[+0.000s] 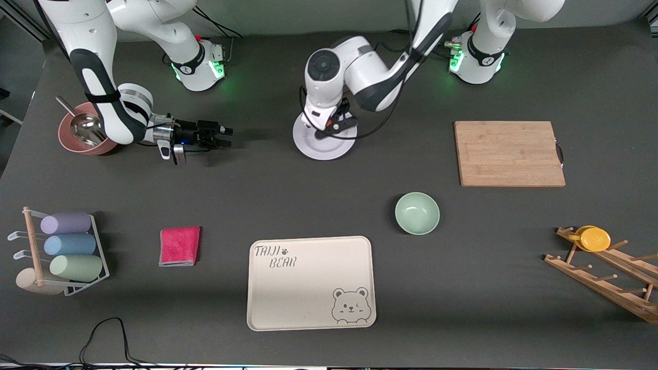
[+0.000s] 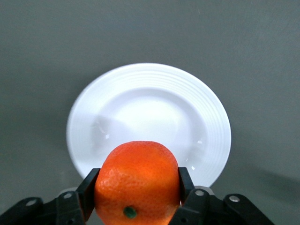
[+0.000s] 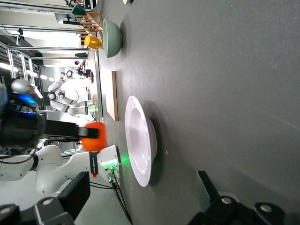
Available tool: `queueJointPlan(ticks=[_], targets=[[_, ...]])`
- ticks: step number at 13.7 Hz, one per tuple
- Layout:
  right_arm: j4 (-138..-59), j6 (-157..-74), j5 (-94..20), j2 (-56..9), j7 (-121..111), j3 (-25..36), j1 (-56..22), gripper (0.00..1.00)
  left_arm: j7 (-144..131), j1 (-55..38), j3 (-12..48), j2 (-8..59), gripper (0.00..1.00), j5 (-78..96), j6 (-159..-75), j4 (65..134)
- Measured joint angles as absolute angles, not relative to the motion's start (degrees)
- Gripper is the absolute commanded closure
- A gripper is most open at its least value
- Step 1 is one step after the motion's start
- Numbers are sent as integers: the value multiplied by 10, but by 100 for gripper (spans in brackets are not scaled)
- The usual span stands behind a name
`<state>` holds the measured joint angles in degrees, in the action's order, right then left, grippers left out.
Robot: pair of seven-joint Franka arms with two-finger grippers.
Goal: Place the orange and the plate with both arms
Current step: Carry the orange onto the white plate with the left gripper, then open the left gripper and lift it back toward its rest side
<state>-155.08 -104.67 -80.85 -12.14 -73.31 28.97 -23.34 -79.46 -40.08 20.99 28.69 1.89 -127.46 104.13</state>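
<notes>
The plate (image 1: pixel 325 144) is lying on the desk near the edge where the arm bases stand, about midway along it. The left gripper (image 2: pixel 137 202) is hovering over it, clenching the orange (image 2: pixel 136 183). The right gripper (image 1: pixel 222 137) is waiting with fingers spread, nothing between them, beside the pink bowl (image 1: pixel 77 139) toward the right arm's end.

My left arm comes down from its base in a bent reach toward the table's middle, wrist turned straight down, so my left gripper (image 2: pixel 137 197) hangs over the plate (image 2: pixel 150 117). Its fingers (image 2: pixel 89 192) are clamped on either side of the orange (image 2: pixel 137 180), held clear above the plate's rim. My right arm waits, elbow bent, forearm sloping down at its own end of the table. Its wrist lies level, and my right gripper (image 1: pixel 222 136) points sideways toward the plate, low over the tabletop, fingers spread wide with nothing between them.
</notes>
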Motion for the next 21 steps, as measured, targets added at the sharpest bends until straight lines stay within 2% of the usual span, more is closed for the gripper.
queueJointPlan(ticks=[3,4,5,6,9,11,12,13,15,21], targets=[[-1549,-1046,-809,-124,-733,290,-233,0,-827,-417,210,351,86,-24,-1318,1029],[-1549,-1046,-809,-124,-733,290,-233,0,-832,-418,210,362,75,-33,-1327,1027],[-1549,-1046,-809,-124,-733,290,-233,0,-833,-418,209,370,15,-38,-1332,1025],[-1549,-1046,-809,-124,-733,290,-233,0,-833,-418,208,373,0,-39,-1333,1024],[-1549,-1046,-809,-124,-733,290,-233,1,-834,-417,206,373,0,-56,-1327,1014],[-1549,-1046,-809,-124,-733,290,-233,16,-832,-410,203,357,0,-61,-1287,1004],[-1549,-1046,-809,-124,-733,290,-233,29,-825,-400,202,340,0,-62,-1260,999],[-1549,-1046,-809,-124,-733,290,-233,38,-807,-383,201,319,0,-61,-1238,997],[-1549,-1046,-809,-125,-733,290,-233,51,-732,-327,200,269,0,-50,-1190,996],[-1547,-1046,-809,-128,-733,289,-234,59,-482,-141,196,164,0,-25,-1086,1000]])
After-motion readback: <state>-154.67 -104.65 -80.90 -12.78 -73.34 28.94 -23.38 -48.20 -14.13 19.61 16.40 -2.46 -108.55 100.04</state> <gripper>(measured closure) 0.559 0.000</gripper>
